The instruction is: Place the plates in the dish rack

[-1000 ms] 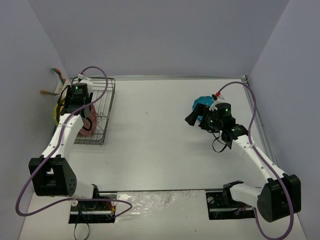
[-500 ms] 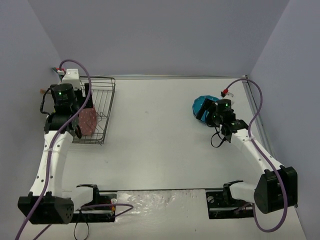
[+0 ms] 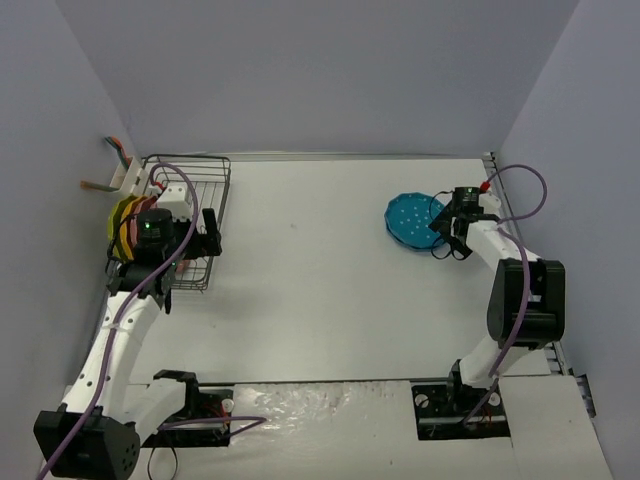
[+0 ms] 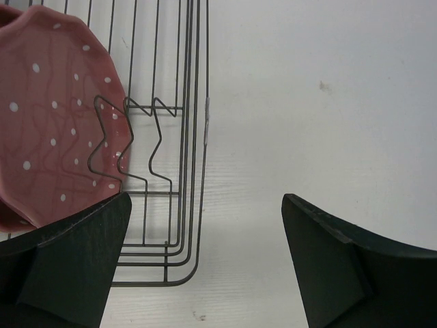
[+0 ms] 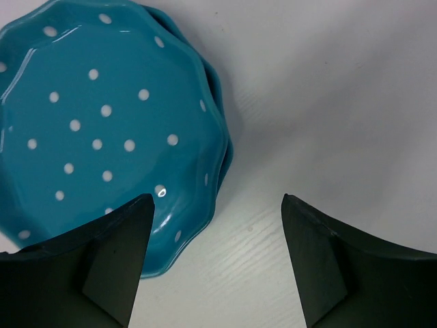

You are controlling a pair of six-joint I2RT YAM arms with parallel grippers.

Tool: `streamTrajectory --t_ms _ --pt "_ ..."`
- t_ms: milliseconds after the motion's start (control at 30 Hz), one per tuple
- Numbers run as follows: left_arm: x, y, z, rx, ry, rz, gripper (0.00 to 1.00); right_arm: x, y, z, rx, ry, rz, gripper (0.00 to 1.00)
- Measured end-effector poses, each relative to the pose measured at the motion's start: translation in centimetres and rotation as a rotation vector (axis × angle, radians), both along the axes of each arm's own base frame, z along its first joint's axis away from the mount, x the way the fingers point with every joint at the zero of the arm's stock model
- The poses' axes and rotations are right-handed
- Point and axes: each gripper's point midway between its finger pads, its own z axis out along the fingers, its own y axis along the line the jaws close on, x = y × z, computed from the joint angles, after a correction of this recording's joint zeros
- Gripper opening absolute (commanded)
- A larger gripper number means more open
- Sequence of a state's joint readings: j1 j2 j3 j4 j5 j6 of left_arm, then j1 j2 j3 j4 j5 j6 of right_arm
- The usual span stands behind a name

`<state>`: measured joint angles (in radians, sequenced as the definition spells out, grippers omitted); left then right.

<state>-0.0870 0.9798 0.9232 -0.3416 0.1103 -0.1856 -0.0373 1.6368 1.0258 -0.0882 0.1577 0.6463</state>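
1. Reference for everything below: the dish rack [image 3: 205,190], at the far left of the table [image 3: 300,270].
2. Inside the dish rack, along its left side, plates [image 3: 124,225] stand on edge. I see lime-yellow, orange and pink rims from above, but I cannot tell the exact count. The pink plate [image 4: 54,123] leans among the wires, nearest the rack's open part.
3. My left gripper [image 4: 205,266] hovers over the rack's near right corner. Its jaws are spread wide, with only wire and table between them.
4. Well to the right of the rack, flat on the table, lie the turquoise plates [image 3: 410,218]. I count two stacked, going by the second rim showing under the top one.
5. My right gripper [image 5: 215,266] hangs at the side of that stack away from the rack. Its jaws are apart, one finger over the top rim and the other over the table. It is not pinching anything.
6. Judgement: the load looks mostly done, with the turquoise pair left. The next move is a clean pinch on the top rim only, then a release, still at the right of the table.
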Motion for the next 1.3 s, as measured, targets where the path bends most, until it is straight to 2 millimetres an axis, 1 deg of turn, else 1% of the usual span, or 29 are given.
streamTrajectory --t_ms 67,200,233,267,433,500,600,633,767,933,1067,1300 --pt "-0.2 -0.3 -0.5 -0.001 0.012 -0.008 0.90 0.3 -0.3 -1.1 0.006 0.022 -0.013 0.58" --pt "-0.3 -0.5 -0.2 0.004 -0.001 -0.010 0.89 0.7 -0.2 -2.9 0.019 0.050 -0.015 0.48" --pt "-0.3 -0.5 -0.1 0.004 -0.005 -0.012 0.89 0.7 -0.1 -3.3 0.025 0.053 -0.016 0.47" --pt "-0.3 -0.6 0.0 0.004 -0.008 -0.013 0.90 0.9 0.0 -3.2 0.026 0.048 -0.013 0.46" --pt "-0.4 -0.7 0.1 0.006 -0.013 -0.016 0.90 1.7 0.0 -3.2 0.030 0.027 -0.010 0.29" --pt "-0.4 -0.7 0.1 0.006 -0.013 -0.015 0.90 1.9 0.0 -3.2 0.029 0.020 -0.011 0.20" --pt "-0.4 -0.6 0.1 0.007 -0.014 -0.013 0.90 2.0 -0.3 -3.1 0.021 0.015 -0.019 0.03" --pt "-0.4 -0.6 0.2 0.008 -0.014 -0.012 0.90 2.1 -0.4 -3.0 0.020 0.011 -0.027 0.01" --pt "-0.3 -0.6 0.2 0.008 -0.015 -0.012 0.90 2.6 -0.6 -2.6 0.031 -0.019 -0.046 0.00" --pt "-0.3 -0.6 0.2 0.009 -0.016 -0.011 0.90 2.7 -0.6 -2.4 0.036 -0.026 -0.045 0.00" --pt "-0.3 -0.6 0.2 0.009 -0.015 -0.010 0.90 2.5 -0.5 -1.1 0.038 -0.045 -0.045 0.00" --pt "-0.3 -0.6 0.2 0.009 -0.015 -0.010 0.90 1.0 -0.8 1.6 0.033 -0.053 -0.048 0.00"
